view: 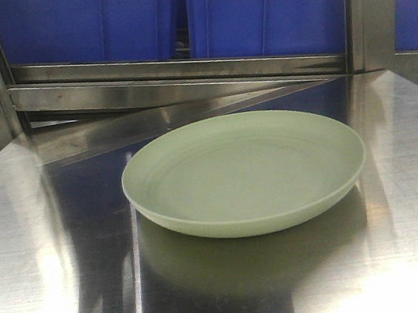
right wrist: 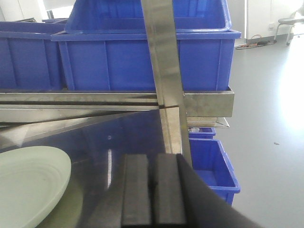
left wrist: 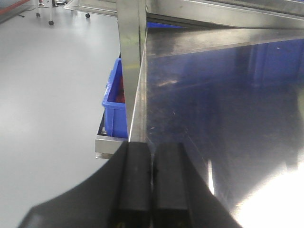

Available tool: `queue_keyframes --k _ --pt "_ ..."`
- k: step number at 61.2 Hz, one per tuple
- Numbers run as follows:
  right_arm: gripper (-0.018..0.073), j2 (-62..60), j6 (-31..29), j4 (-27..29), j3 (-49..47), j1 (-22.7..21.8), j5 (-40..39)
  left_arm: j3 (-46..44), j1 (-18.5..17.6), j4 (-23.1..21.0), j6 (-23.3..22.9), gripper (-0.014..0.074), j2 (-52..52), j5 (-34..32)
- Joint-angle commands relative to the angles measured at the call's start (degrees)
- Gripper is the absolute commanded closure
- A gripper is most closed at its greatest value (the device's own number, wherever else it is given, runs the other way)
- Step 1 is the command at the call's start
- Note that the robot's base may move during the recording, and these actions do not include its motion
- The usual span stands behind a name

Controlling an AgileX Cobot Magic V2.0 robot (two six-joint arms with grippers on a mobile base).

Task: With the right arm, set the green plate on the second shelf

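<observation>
Pre-grasp stage, prob.: green plate flat on steel surface, in front of blue bins, untouched, near R gripper w/ pads pressed together, empty; L gripper same, off at surface edge; next: open R wide, reach plate rim.

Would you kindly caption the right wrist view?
Shut right pincer, apart from the pale green round plate on steel surface.

Close, low front view across steel surface; wrist views at opposite edges (shared).
</observation>
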Motion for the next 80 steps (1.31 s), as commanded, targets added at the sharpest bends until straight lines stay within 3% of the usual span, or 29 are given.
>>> queue_keyframes --k 1,80 --pt "0.0503 -0.99 -0.33 -0.35 -0.41 -0.34 -4.92 1.81 -0.28 0.21 0.04 0.0472 -1.25 -3.92" --pt "0.0503 -0.99 -0.38 -0.35 -0.41 -0.34 -4.92 1.81 -0.28 0.21 0.04 0.0472 -1.25 -3.92"
